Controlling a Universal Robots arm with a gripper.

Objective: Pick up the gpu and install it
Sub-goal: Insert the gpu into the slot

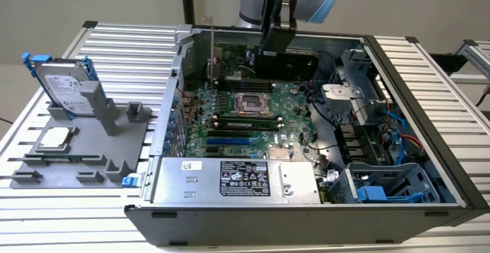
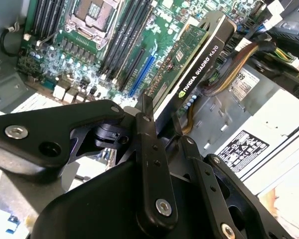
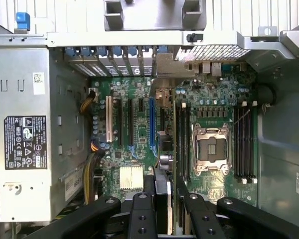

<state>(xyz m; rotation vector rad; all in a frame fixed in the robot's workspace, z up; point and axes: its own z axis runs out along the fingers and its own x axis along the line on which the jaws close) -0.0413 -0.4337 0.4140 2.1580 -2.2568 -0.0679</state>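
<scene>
Pick-up is done: the thin rectangular gpu card [image 2: 197, 62], green board and black cooler, is clamped edge-on in the black gripper [image 3: 164, 188], hanging below it over the green motherboard [image 3: 125, 147], judged not yet seated.

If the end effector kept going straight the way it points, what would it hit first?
Probably the motherboard near its blue slot; the gpu in the end effector would touch first. Depth is unclear.

the case [image 1: 306, 225] is lying open on the table [image 1: 115, 46], the motherboard [image 1: 245, 118] sitting inside it, the power supply [image 1: 229, 181] at its near end. the gpu [image 1: 290, 66], clamped in the gripper [image 1: 274, 45], is hanging over the motherboard's middle. the hard drive [image 1: 65, 86] is standing on a fixture [image 1: 84, 144] at the exterior view's left.
</scene>
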